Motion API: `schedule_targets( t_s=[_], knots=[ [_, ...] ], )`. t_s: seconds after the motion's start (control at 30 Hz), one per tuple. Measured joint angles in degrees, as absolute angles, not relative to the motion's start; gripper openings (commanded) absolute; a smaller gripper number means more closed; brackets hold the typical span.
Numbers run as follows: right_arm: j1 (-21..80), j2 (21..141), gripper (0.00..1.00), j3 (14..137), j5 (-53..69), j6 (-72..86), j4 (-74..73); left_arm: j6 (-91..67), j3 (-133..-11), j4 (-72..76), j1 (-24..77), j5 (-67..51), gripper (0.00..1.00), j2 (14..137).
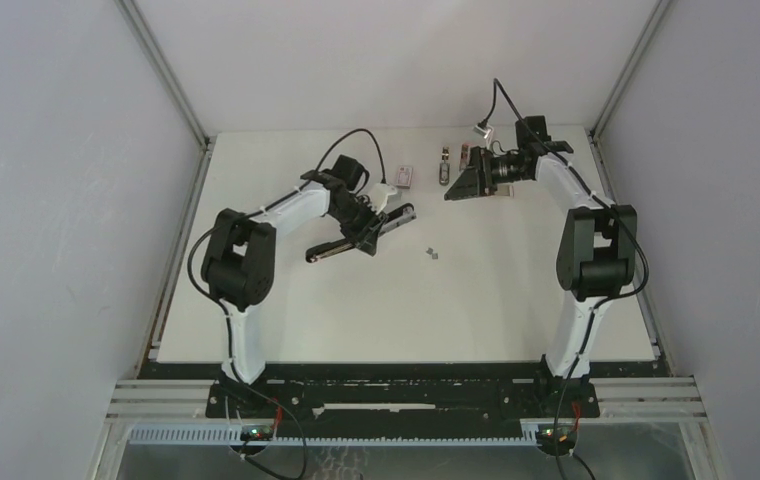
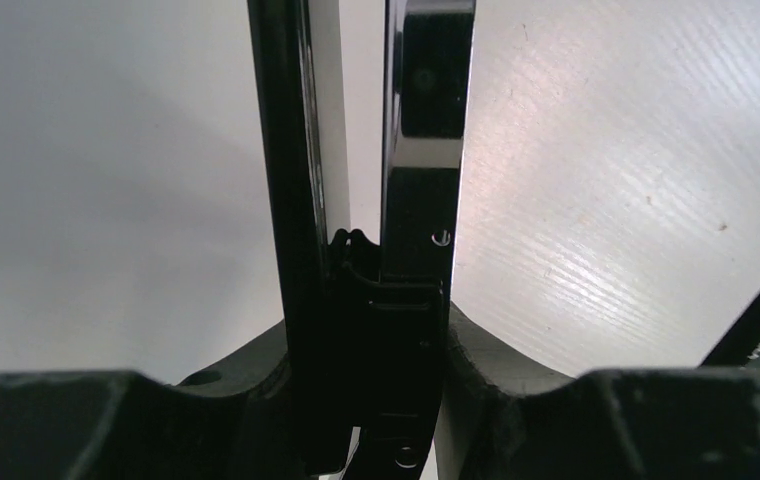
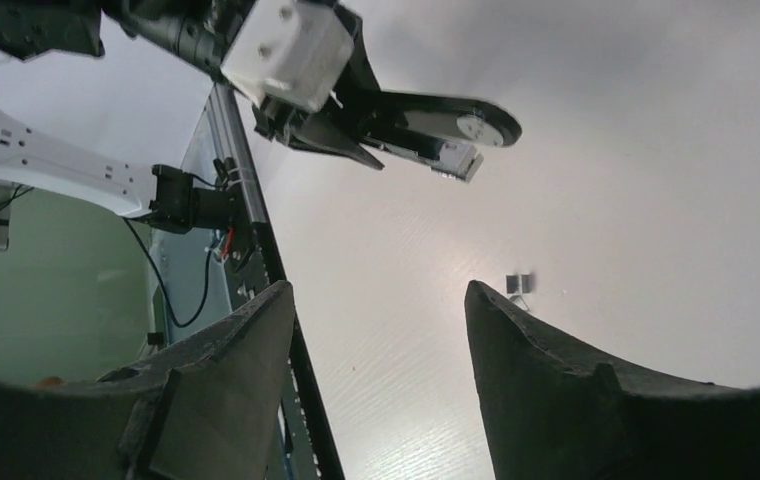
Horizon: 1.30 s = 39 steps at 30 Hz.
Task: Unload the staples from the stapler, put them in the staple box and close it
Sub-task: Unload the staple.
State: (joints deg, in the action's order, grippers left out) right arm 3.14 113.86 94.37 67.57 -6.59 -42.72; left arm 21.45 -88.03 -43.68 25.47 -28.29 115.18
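The long black stapler [image 1: 326, 252] hangs slantwise over the left-middle of the table, with my left gripper [image 1: 368, 232] shut across its middle. In the left wrist view the stapler [image 2: 416, 200] runs upward between the fingers [image 2: 516, 400], its top arm and base slightly parted. A small silvery clump of staples [image 1: 433, 253] lies on the table to the right of the stapler. My right gripper [image 1: 453, 192] hovers open at the back, holding nothing. Its wrist view shows the staples [image 3: 518, 284] just past the right fingertip and the held stapler [image 3: 436, 125] beyond.
A small pink-and-white box [image 1: 404, 177] lies at the back behind the stapler. Two small dark objects [image 1: 444, 165] sit near the right gripper. Grey enclosure walls [image 1: 76, 200] surround the white table [image 1: 406, 310].
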Motion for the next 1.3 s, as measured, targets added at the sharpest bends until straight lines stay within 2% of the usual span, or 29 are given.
schedule_targets(
  t_s=[0.43,0.97,1.3],
  knots=[
    [-1.13,110.32,0.63,90.45,66.02,0.03,-34.92,21.37,-84.49,-37.32,34.76,-10.52,0.0,113.56],
    [-1.83,110.26,0.63,89.27,66.04,2.48,-32.53,22.65,-75.44,-25.36,41.91,11.88,0.0,112.53],
    [-1.91,110.26,0.63,89.27,66.22,2.68,-32.42,25.43,-70.52,-17.72,45.74,21.19,0.0,111.61]
  ],
)
